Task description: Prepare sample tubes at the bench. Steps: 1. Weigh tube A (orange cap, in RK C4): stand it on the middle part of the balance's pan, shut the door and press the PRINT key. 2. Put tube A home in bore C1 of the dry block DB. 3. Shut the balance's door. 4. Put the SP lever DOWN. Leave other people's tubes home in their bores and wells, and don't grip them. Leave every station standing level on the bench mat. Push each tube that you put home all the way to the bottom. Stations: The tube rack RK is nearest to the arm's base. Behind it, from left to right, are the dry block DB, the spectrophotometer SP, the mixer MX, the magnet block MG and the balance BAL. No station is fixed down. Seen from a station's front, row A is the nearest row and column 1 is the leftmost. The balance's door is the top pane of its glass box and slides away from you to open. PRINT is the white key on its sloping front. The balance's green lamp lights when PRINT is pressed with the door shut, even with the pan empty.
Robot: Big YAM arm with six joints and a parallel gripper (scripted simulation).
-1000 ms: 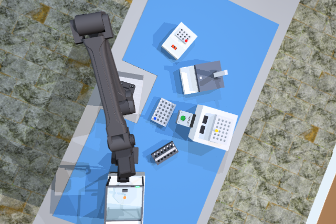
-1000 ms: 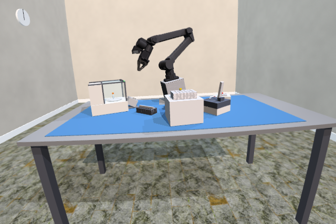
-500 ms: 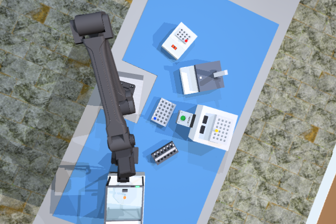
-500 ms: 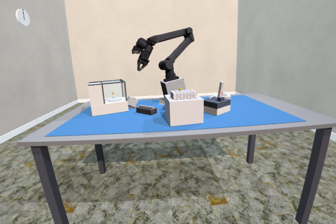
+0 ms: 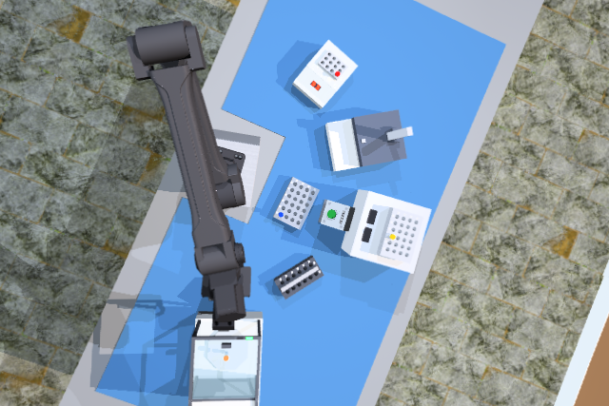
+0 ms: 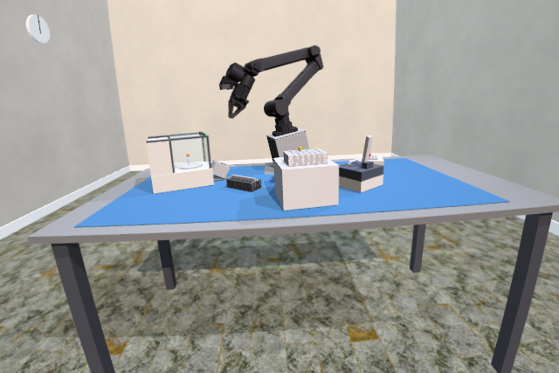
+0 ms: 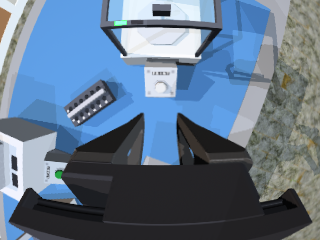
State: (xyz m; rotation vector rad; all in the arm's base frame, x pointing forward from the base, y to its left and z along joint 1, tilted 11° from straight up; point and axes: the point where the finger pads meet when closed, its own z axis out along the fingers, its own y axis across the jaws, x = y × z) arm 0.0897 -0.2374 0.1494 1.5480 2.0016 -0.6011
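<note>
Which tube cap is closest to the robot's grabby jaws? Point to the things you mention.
The orange cap (image 5: 225, 357) (image 6: 188, 155), on the tube inside the balance's glass box (image 5: 190, 372) (image 6: 170, 154); the blue, yellow and red caps are all farther away.

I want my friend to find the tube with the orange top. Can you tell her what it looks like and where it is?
On the blue mat is a white balance with a glass box on top. Inside the glass, the tube stands upright on the round pan. Its cap is orange, while the other tubes' caps are red, blue or yellow.
</note>
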